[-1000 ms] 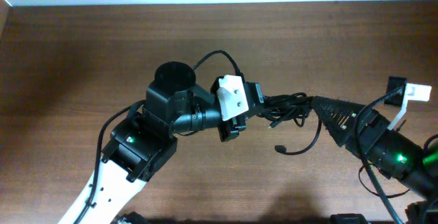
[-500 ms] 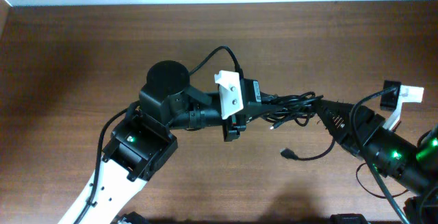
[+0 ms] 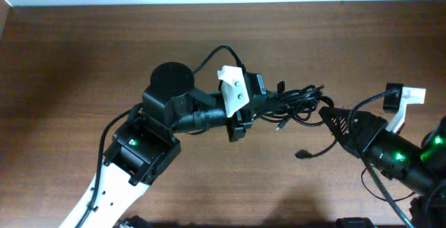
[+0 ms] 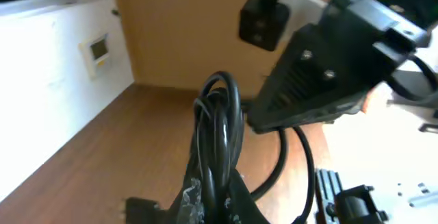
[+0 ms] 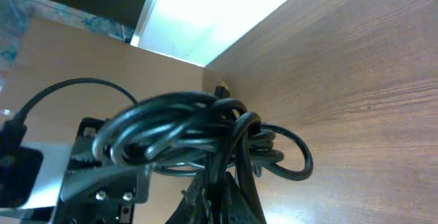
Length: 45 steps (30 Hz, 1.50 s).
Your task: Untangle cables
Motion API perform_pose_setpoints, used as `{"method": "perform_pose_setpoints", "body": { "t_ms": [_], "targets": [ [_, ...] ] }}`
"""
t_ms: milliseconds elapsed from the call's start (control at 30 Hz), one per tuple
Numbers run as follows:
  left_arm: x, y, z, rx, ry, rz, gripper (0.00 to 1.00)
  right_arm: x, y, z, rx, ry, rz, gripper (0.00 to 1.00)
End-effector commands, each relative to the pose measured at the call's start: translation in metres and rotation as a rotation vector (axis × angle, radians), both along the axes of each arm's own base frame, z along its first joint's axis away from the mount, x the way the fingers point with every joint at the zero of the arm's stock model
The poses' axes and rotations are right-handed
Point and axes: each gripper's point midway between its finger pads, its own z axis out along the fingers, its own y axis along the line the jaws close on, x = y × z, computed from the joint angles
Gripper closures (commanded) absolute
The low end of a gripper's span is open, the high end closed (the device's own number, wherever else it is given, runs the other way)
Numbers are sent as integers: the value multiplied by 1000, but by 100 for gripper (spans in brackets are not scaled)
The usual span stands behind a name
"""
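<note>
A tangled bundle of thin black cables (image 3: 293, 102) hangs above the wooden table between my two grippers. My left gripper (image 3: 268, 102) is shut on the bundle's left end; in the left wrist view the looped cables (image 4: 219, 135) rise from between its fingers (image 4: 215, 207). My right gripper (image 3: 326, 115) is shut on the bundle's right end; in the right wrist view the coiled cables (image 5: 198, 138) sit just past its fingertips (image 5: 222, 200). One loose cable end with a small plug (image 3: 302, 154) dangles below the bundle.
Brown wooden table (image 3: 70, 61) with a pale wall along its far edge. The left arm's black and white body (image 3: 150, 151) crosses the lower left. The right arm (image 3: 397, 155) with green lights sits at the lower right.
My right gripper has closed on the right end of the cable bundle. The bundle has lifted and stretched slightly, and the dangling plug end has swung right.
</note>
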Motion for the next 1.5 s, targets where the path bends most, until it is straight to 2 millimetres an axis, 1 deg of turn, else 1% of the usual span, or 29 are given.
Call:
{"method": "perform_pose_setpoints", "body": {
  "t_ms": [0,100,200,300,400,433,500,567,600,633,667,700,733,800,833,867,967,1033,1100,1133,1167,1200,1233,1300,1333,1400,1467],
  "targets": [
    [25,19,5,-15,50,142,100,-6,5,4,-107,-128,88,96],
    [35,28,5,-14,51,179,100,-15,15,7,-142,-205,192,96],
    [43,37,0,14,20,206,100,-32,29,15,-145,-307,336,96],
    [49,44,0,22,-8,225,100,-41,35,19,-142,-360,410,96],
    [50,44,3,50,-123,214,100,-44,38,20,-136,-373,434,96],
    [51,44,7,70,-239,203,100,-45,38,21,-134,-374,437,96],
    [52,43,18,67,-348,200,100,-44,38,20,-133,-370,437,96],
    [52,43,28,41,-390,205,100,-42,38,19,-133,-364,437,96],
    [49,41,28,36,-388,181,100,-40,38,18,-133,-357,434,82],
    [41,38,26,31,-380,137,100,-38,38,17,-130,-347,433,36],
    [37,37,22,36,-360,111,100,-32,37,14,-112,-305,418,17],
    [37,37,20,40,-352,107,100,-30,36,13,-101,-284,407,15],
    [36,37,15,52,-329,101,100,-25,36,14,-80,-258,389,14],
    [33,37,2,82,-272,89,100,-22,36,22,-26,-228,368,14],
    [32,37,-1,90,-257,87,100,-24,39,29,3,-242,386,14],
    [32,37,-5,100,-240,86,100,-29,43,42,31,-288,432,14],
    [30,38,-12,117,-209,81,100,-27,44,49,23,-335,435,15],
    [19,31,-12,106,-202,26,100,-23,43,57,17,-378,424,15],
    [4,18,-12,101,-205,-27,100,-13,40,53,11,-358,389,15],
    [-5,11,-10,92,-218,-56,100,-9,41,49,16,-334,390,19],
    [-9,7,-6,79,-225,-69,100,-7,41,45,19,-308,389,22],
    [-3,5,1,49,-186,-29,100,-4,41,34,15,-263,394,25],
    [4,7,5,31,-141,19,100,-5,41,29,4,-251,399,26],
    [19,11,4,19,-57,123,100,-5,40,26,1,-239,394,27],
    [20,11,6,-4,5,136,100,-2,39,25,-6,-237,378,26],
    [13,9,9,-20,16,94,100,3,35,22,-23,-226,343,26],
    [5,9,14,-31,6,65,100,10,29,14,-51,-192,281,32]
  ]
}}
